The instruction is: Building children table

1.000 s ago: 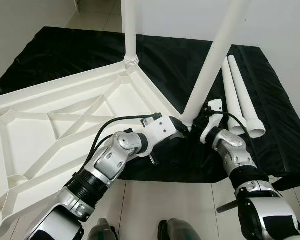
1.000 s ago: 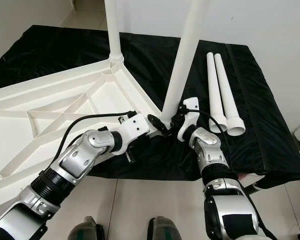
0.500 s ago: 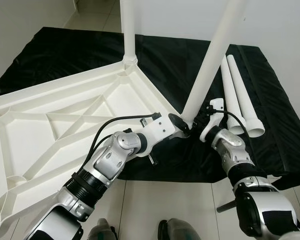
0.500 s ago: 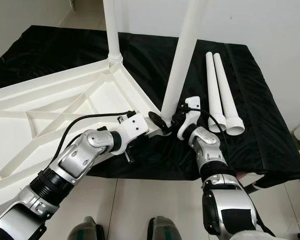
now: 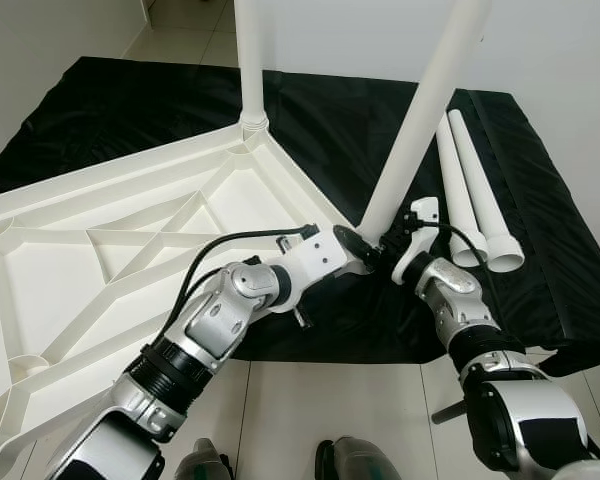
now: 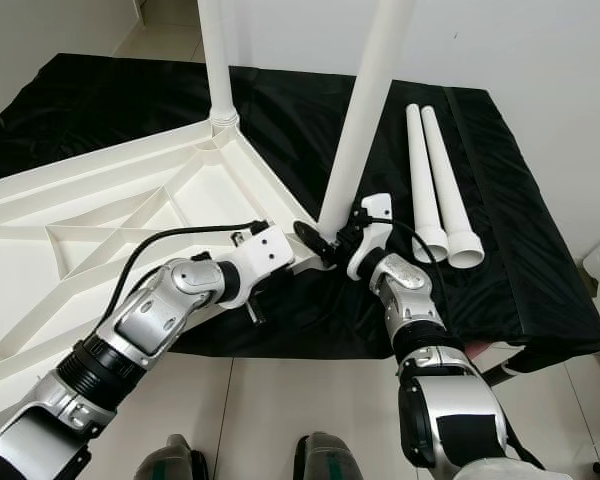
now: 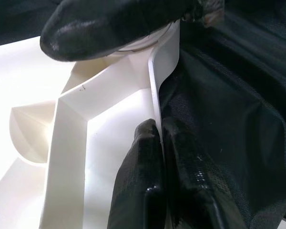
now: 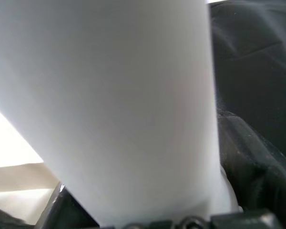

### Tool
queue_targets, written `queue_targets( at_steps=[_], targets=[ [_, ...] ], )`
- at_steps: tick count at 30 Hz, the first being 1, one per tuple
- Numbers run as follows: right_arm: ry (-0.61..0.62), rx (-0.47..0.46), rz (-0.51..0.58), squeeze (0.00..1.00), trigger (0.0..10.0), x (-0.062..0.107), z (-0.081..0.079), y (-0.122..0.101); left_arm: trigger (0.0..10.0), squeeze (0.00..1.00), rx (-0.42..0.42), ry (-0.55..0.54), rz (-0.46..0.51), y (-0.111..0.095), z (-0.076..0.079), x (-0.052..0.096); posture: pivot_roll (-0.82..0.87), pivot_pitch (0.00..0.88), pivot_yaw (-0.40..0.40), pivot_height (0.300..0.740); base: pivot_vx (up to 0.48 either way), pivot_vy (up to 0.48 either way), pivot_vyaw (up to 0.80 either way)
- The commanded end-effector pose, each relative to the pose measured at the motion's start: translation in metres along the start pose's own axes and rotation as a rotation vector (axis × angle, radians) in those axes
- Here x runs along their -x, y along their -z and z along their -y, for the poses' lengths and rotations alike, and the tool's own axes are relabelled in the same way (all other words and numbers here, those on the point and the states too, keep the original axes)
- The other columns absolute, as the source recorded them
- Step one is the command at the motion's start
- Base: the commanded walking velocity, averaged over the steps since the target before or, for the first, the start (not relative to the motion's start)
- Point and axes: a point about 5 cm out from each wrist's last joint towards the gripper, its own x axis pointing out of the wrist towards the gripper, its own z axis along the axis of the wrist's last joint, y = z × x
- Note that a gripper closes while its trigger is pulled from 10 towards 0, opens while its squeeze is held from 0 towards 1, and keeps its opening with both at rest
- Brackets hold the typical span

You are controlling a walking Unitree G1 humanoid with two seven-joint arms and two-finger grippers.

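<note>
A black cloth (image 5: pixel 130 100) covers the worktop, and on it lies the white tabletop (image 5: pixel 110 260), upside down with its ribbed underside showing. One leg (image 5: pixel 250 60) stands upright in the far corner socket. A second leg (image 5: pixel 420 110) leans at the near corner, its foot at the socket between the two grippers. Two spare legs (image 5: pixel 470 190) lie side by side on the cloth, to the right of the leaning one.

The left gripper (image 7: pixel 159 138) has its jaws together on the thin rim of the tabletop, just beside the corner socket. The right gripper (image 5: pixel 392 243) is at the foot of the leaning leg, which fills its wrist camera; its jaws sit either side of the leg, but whether they press it cannot be told.

Compared with a second ago, the leaning leg's foot and both grippers sit slightly further up and left in the head views, though the whole scene has shifted likewise.

The tops of both raised legs are cut off by the frame, and the socket itself is hidden behind the grippers.
</note>
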Motion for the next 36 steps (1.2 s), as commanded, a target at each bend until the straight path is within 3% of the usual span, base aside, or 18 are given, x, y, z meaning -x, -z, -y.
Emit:
queue_targets(
  at_steps=[1,7,9,10,12,13,16,22,29,31,32,36],
  targets=[
    [0.109,0.011,-0.028,0.00,0.0,-0.002,0.008,-0.001,10.0,0.00,-0.029,0.166,0.026,-0.008,0.026,-0.008,-0.05,0.013,0.007,0.740,0.000,0.000,0.00],
    [0.288,-0.012,0.005,0.00,0.0,-0.003,0.007,-0.002,10.0,0.00,-0.025,0.165,0.027,-0.008,0.027,-0.007,-0.06,0.017,0.005,0.740,0.000,0.000,0.00],
    [0.488,-0.048,-0.008,0.00,0.0,0.001,0.013,0.002,10.0,0.00,-0.022,0.167,0.028,-0.008,0.028,-0.008,-0.06,0.020,0.003,0.740,0.000,0.000,0.00],
    [0.488,-0.048,-0.008,0.00,0.0,0.001,0.013,0.002,10.0,0.00,-0.022,0.167,0.028,-0.008,0.028,-0.008,-0.06,0.020,0.003,0.740,0.000,0.000,0.00],
    [0.648,-0.055,-0.020,0.00,0.0,0.007,0.018,0.004,10.0,0.00,-0.021,0.170,0.029,-0.008,0.028,-0.008,-0.06,0.022,0.003,0.740,0.000,0.000,0.00],
    [0.648,-0.055,-0.020,0.00,0.0,0.007,0.018,0.004,10.0,0.00,-0.021,0.170,0.029,-0.008,0.028,-0.008,-0.06,0.022,0.003,0.740,0.000,0.000,0.00],
    [0.819,-0.089,-0.001,0.00,0.0,0.016,0.015,0.009,10.0,0.00,-0.020,0.171,0.029,-0.008,0.029,-0.008,-0.06,0.023,0.000,0.740,0.000,0.000,0.00],
    [0.946,-0.100,0.003,0.00,0.0,0.021,0.003,0.013,10.0,0.00,-0.013,0.169,0.028,-0.008,0.029,-0.008,-0.06,0.022,-0.003,0.740,0.000,0.000,0.00],
    [0.976,-0.080,0.006,0.00,0.0,0.025,0.010,0.007,10.0,0.00,-0.013,0.169,0.029,-0.008,0.030,-0.009,-0.06,0.020,-0.005,0.740,0.000,0.000,0.00],
    [0.980,-0.071,0.012,0.00,2.2,0.025,0.010,0.005,10.0,0.00,-0.014,0.168,0.029,-0.008,0.030,-0.009,-0.06,0.018,-0.008,0.740,0.000,0.000,0.00],
    [0.968,-0.073,0.015,0.00,10.0,0.024,0.009,0.004,10.0,0.00,-0.014,0.168,0.029,-0.008,0.029,-0.009,-0.06,0.019,-0.010,0.740,0.000,0.000,0.00],
    [0.890,-0.070,0.037,0.00,10.0,0.020,0.008,-0.001,10.0,0.00,-0.012,0.164,0.029,-0.008,0.029,-0.009,-0.06,0.014,-0.013,0.740,0.000,0.000,0.00]
  ],
)
